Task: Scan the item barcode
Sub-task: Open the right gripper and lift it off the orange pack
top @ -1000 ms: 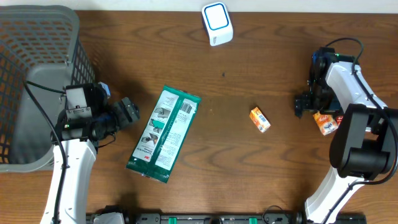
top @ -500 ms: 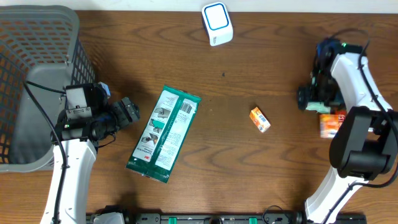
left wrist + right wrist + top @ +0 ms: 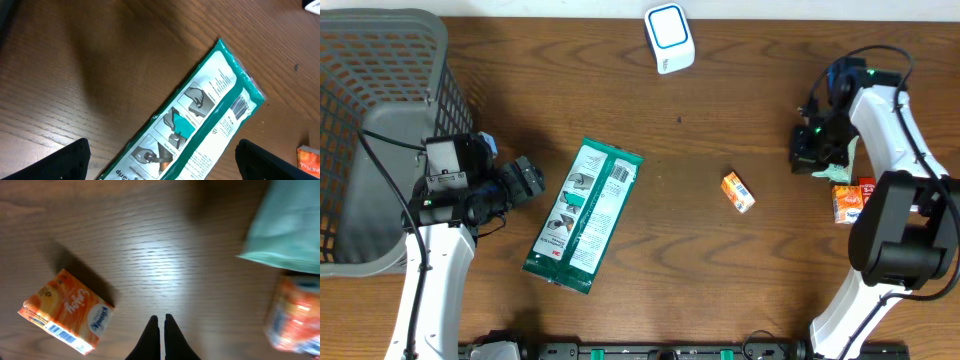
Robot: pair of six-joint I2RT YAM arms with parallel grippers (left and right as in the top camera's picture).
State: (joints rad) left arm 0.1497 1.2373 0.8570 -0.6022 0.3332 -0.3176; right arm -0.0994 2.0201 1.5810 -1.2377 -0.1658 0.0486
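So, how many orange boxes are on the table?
2: one orange box mid-table, right of the green packet; the other beside the right arm, which might hide more.

Green-and-white packet (image 3: 584, 216): lay flat on the bench (image 3: 720, 110), slanted, printed side up, barcode (image 3: 240, 106) near its far end. Small orange box (image 3: 738, 191): lay right of it, well apart, also slanted. White scanner (image 3: 669, 38): stood by the far edge.

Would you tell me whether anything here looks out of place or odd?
Nothing is spilled or damaged. One oddity: the right hand is shut on nothing, while the orange box lies off to one side of it, ungripped.
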